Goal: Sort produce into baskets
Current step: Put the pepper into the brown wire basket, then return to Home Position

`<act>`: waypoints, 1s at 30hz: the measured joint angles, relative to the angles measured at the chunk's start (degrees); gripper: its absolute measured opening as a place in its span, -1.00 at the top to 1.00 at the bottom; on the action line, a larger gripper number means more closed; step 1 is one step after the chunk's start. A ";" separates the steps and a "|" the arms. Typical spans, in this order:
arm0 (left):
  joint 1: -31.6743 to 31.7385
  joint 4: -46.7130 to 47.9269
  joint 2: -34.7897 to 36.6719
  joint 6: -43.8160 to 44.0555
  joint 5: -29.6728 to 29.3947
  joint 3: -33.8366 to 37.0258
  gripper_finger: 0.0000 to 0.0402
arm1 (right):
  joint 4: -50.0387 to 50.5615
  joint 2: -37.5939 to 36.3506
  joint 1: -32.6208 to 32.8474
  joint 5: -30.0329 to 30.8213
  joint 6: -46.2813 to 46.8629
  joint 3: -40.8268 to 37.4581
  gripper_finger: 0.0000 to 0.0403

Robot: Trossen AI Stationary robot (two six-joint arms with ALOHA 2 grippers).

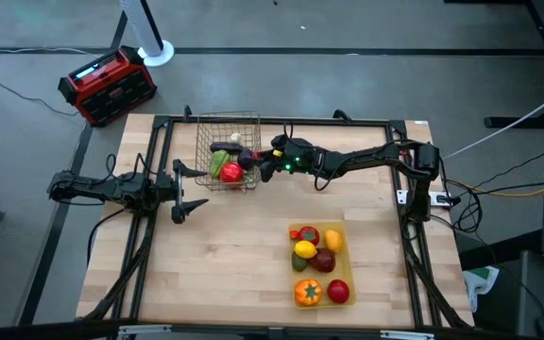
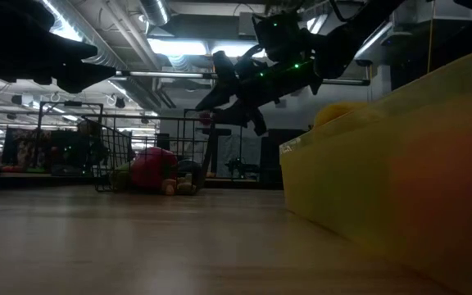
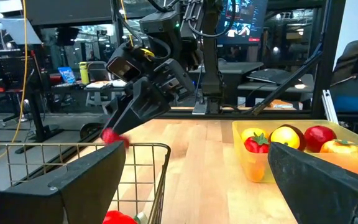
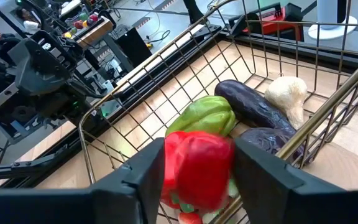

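Red pepper [image 4: 197,168] clamped in right gripper [image 4: 194,180] over wire basket's rim [image 4: 328,106] (left gripper [image 1: 185,192] spread, beside it).

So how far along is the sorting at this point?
Nearly finished, it seems. The yellow tray already holds fruit, and the wire basket holds a green piece, two purple ones and a whitish one. In hand: the right gripper, over the basket, grips a red pepper. The left gripper waits open beside the basket. No loose produce shows on the table, so only the release remains.
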State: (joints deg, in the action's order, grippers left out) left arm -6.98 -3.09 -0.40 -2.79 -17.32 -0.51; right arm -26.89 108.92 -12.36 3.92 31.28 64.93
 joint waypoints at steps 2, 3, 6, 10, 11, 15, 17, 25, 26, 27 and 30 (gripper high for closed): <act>0.01 0.00 0.00 0.00 0.00 0.00 -0.95 | 0.00 0.00 0.00 -0.01 -0.01 0.00 0.02; 0.00 0.01 0.00 0.00 0.01 0.00 -0.95 | 0.00 0.00 0.00 -0.01 0.00 0.00 -0.03; 0.02 0.00 0.00 0.00 0.00 0.00 -0.95 | 0.00 0.00 0.00 -0.02 -0.01 0.00 -0.20; -0.01 0.00 0.00 0.00 0.00 0.00 -0.95 | 0.00 0.00 0.00 -0.02 -0.01 -0.02 -0.39; 0.02 0.00 0.00 0.00 0.01 0.00 -0.95 | 0.00 0.00 0.00 -0.04 -0.01 -0.02 -0.43; 0.00 0.02 0.00 0.00 0.00 0.00 -0.95 | -0.02 -0.02 -0.04 -0.05 -0.03 -0.02 -0.52; 0.01 0.01 0.00 0.00 0.00 0.01 -0.95 | -0.02 -0.02 -0.04 -0.17 -0.01 -0.02 -0.54; 0.00 0.02 -0.02 0.00 0.00 0.00 -0.95 | -1.74 -0.02 -0.04 -6.56 -0.21 -0.04 -0.53; 0.02 0.00 -0.02 0.00 0.02 0.00 -0.95 | -2.82 -0.02 -0.04 -6.75 -0.21 -0.04 -0.53; 0.02 0.02 -0.02 0.00 0.02 0.00 -0.95 | -3.96 -0.22 -0.04 -7.58 -0.23 -0.04 -0.53; 0.02 0.02 -0.02 0.00 0.01 0.00 -0.95 | -5.22 -2.51 -0.09 -10.76 -1.46 -0.11 -0.48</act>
State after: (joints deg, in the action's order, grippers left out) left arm -6.96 -3.07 -0.43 -2.79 -17.31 -0.51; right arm -32.12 106.42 -12.45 -6.84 29.82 64.82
